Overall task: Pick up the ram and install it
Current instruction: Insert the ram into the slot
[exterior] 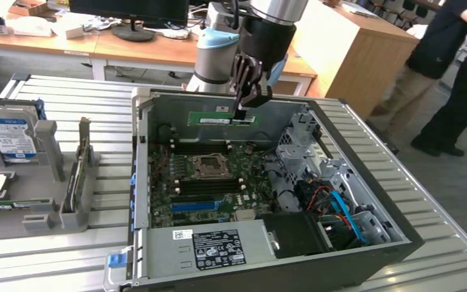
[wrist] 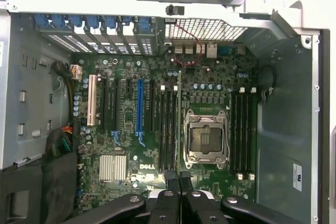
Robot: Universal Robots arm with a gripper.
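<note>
gripper (exterior: 240, 115) clenched on ram (exterior: 213, 119) | ram aloft over open PC case (exterior: 141, 182), 12 o'clock of CPU socket (exterior: 209, 164) | pickup done; ram not yet seated in DIMM slots (wrist: 242, 129)

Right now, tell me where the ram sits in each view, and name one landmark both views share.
Exterior view: the ram hangs broadside on, a green stick clamped in the gripper, above the open case near its far wall.
Wrist view: the ram is seen edge-on, a thin strip running out from the gripper beside the black memory slots.
Shared landmark: the silver CPU socket.
</note>
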